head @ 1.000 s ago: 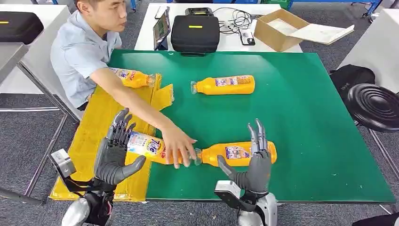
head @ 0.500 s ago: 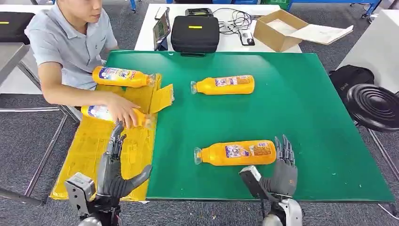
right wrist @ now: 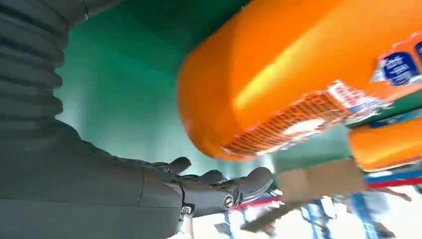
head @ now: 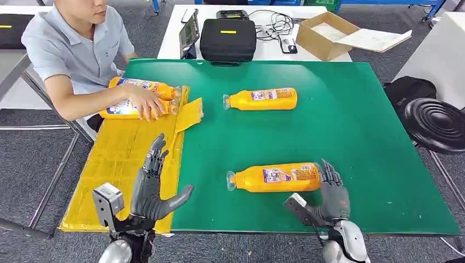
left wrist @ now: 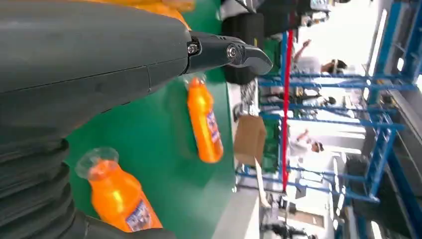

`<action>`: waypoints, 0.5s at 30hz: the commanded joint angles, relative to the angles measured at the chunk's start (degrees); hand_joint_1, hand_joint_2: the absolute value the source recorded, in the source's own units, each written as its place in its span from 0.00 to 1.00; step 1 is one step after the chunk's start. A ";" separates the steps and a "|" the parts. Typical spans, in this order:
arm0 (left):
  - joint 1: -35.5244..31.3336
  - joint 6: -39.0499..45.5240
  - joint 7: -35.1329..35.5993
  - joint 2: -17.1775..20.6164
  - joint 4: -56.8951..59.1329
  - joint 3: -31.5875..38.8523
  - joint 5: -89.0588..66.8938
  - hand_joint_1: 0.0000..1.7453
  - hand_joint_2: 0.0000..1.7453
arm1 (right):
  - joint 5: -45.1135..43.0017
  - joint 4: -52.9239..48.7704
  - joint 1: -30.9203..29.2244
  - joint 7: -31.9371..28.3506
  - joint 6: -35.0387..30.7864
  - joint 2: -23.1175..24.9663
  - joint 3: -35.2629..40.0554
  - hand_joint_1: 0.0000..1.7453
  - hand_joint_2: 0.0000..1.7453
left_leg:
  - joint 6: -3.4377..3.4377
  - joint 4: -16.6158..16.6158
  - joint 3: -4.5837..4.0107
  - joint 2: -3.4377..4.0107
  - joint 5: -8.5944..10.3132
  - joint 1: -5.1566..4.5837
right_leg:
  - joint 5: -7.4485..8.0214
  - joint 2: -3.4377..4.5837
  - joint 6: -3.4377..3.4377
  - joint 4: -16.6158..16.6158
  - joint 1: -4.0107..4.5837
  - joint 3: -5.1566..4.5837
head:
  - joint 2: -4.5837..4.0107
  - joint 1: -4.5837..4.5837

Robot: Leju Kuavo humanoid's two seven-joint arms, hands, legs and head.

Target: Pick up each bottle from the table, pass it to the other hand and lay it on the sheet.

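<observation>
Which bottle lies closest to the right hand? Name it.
The near bottle, lying on the green table just beside the right hand. The far bottle lies mid-table; two others lie on the yellow sheet.

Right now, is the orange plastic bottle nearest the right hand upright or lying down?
Lying down: the orange plastic bottle rests lengthwise on the green table, beside the open right hand.

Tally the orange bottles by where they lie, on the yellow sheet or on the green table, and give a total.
Orange bottles on the yellow sheet: 2
Orange bottles on the green table: 2
Total: 4
</observation>
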 commanded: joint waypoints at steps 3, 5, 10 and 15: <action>-4.91 0.34 -1.26 -0.25 4.00 -3.52 0.27 0.00 1.00 | 6.85 15.28 -8.77 0.79 -5.53 -2.73 8.02 0.00 1.00 | 0.08 -0.05 0.09 -0.01 0.11 -0.04 | 0.14 -0.09 -0.01 -0.08 -0.01 0.07 | 0.00 0.00; -4.20 0.63 -1.70 -0.44 3.17 -3.21 0.55 0.00 1.00 | 10.32 15.09 -8.68 2.55 -7.52 -3.21 9.62 0.00 1.00 | 0.09 -0.08 0.12 -0.04 0.14 -0.04 | 0.15 -0.14 -0.02 -0.11 0.00 0.10 | 0.00 -0.02; -2.38 1.69 -2.02 -0.39 1.81 -2.68 0.31 0.00 1.00 | 13.45 12.51 -5.77 5.46 -8.70 -4.04 11.53 0.00 1.00 | 0.13 -0.07 0.16 0.00 0.15 -0.02 | 0.12 -0.10 0.01 -0.12 0.03 0.16 | 0.00 -0.02; -1.85 2.02 -1.91 -0.13 2.65 -2.29 0.62 0.00 1.00 | 7.17 12.21 -1.00 3.96 -7.15 -3.95 8.27 0.00 1.00 | 0.14 -0.10 0.21 -0.21 0.15 0.00 | 0.06 -0.30 0.03 -0.18 0.04 0.27 | 0.00 0.00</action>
